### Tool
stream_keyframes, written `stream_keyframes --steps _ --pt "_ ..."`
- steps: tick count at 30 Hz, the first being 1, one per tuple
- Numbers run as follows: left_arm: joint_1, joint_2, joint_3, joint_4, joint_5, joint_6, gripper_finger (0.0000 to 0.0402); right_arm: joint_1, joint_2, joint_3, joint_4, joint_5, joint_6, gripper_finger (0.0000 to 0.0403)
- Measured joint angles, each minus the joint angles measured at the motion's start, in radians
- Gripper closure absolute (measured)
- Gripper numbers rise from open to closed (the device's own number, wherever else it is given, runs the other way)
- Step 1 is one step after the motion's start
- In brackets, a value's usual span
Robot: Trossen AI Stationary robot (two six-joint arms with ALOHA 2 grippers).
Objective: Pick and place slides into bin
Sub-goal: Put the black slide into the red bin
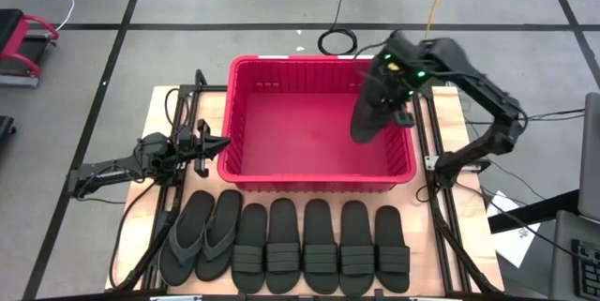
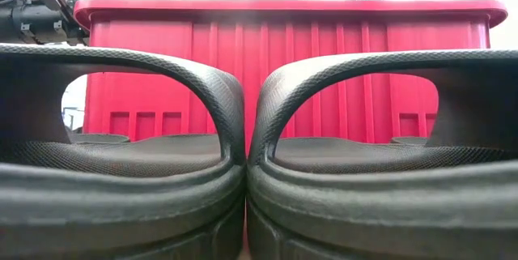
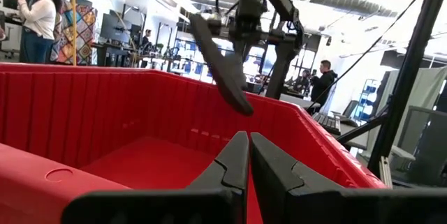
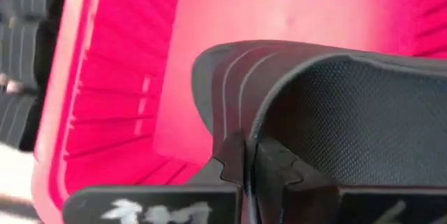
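Right gripper [image 4: 250,158]: fingers pinched shut on the strap band of one slide [image 1: 367,113], which hangs above the right half of the bin [image 1: 246,172], upper centre-right of the high view.
Risk: the pinch takes only the thin band edge, so the slide looks liable to swing or slip out early; released near the right wall, it could catch the rim and tip outside.

Left gripper [image 1: 214,145]: fingers closed, empty, parked just beside the bin's left wall.

Remaining slides [image 1: 317,235]: five in a row along the lower edge, soles touching side by side; neighbours may drag together when one is lifted.
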Motion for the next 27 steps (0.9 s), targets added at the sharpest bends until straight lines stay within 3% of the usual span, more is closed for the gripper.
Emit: stream_keyframes --steps 7,11,27 --pt "0.000 0.000 0.000 0.000 0.000 0.001 0.0378 -0.015 0.096 -0.148 -0.002 0.000 -0.045 0.0401" --pt "0.000 0.000 0.000 -0.001 0.000 0.015 0.0378 -0.046 0.144 -0.191 0.016 -0.083 -0.030 0.0401" --pt "0.000 0.000 0.000 -0.002 0.002 0.014 0.0378 -0.101 0.263 -0.205 0.082 -0.070 -0.093 0.0402"
